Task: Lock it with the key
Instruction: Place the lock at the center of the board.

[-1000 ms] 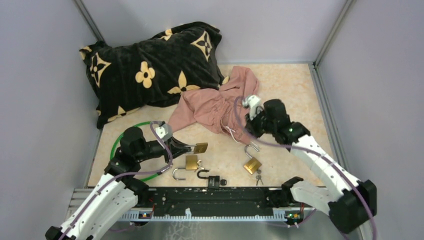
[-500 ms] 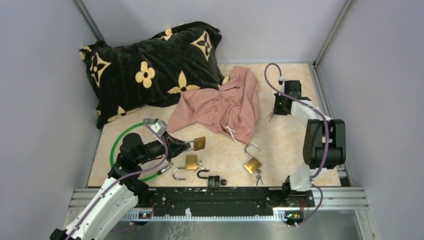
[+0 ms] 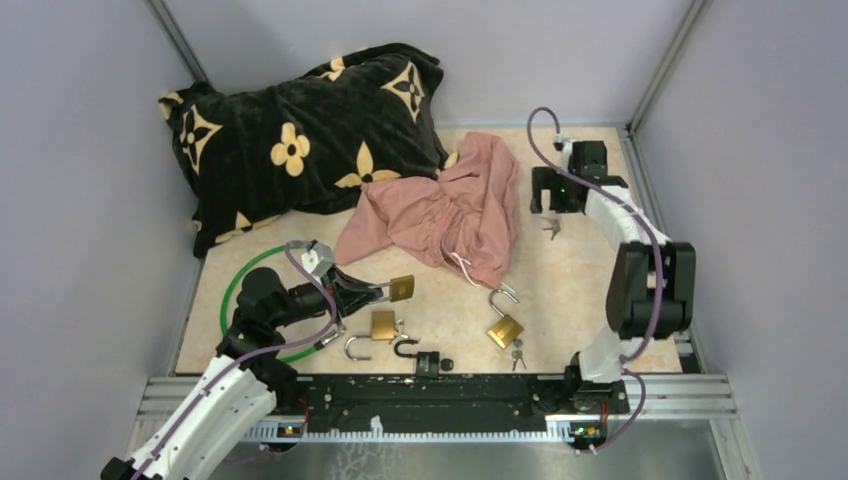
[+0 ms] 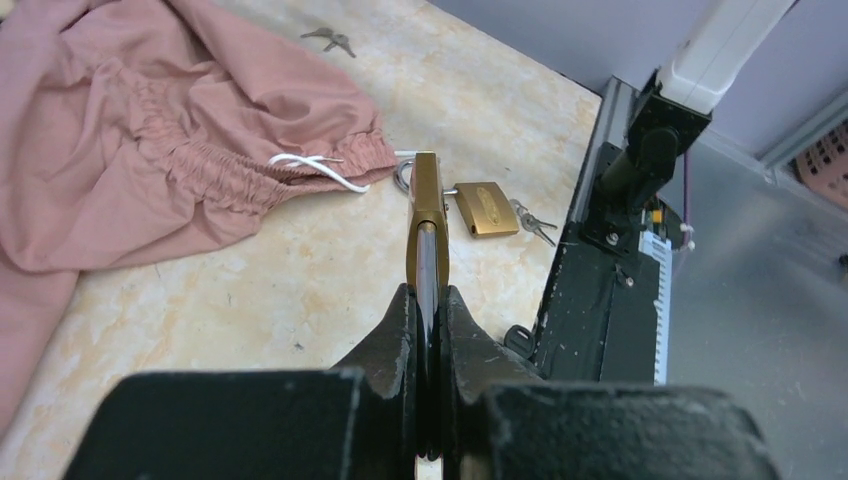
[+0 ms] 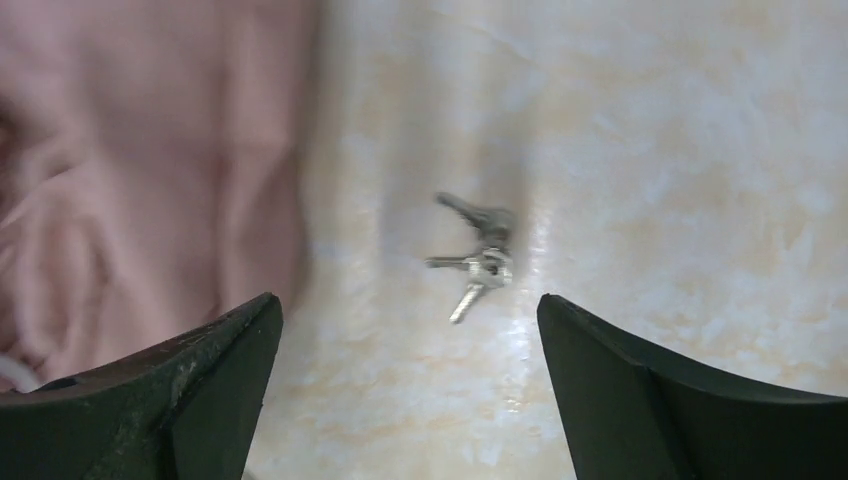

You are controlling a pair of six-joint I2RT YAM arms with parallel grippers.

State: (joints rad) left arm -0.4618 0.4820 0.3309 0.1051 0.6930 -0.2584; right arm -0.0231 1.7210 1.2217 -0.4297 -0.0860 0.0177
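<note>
Presently I record the left gripper (image 4: 427,297) pinching the brass padlock (image 4: 427,205), the right gripper (image 5: 405,300) spread above the keys (image 5: 480,255) lying flat on the table (image 5: 660,140); thin and loose, they may skid away as the jaws close.

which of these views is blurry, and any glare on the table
Right wrist view: the bunch of keys and the pink garment look soft and smeared, with a pale sheen on the tabletop beside the keys. Left wrist view: the brass padlock is sharp, the near fingers dark. Top view: crisp, evenly lit, only soft shadows.
</note>
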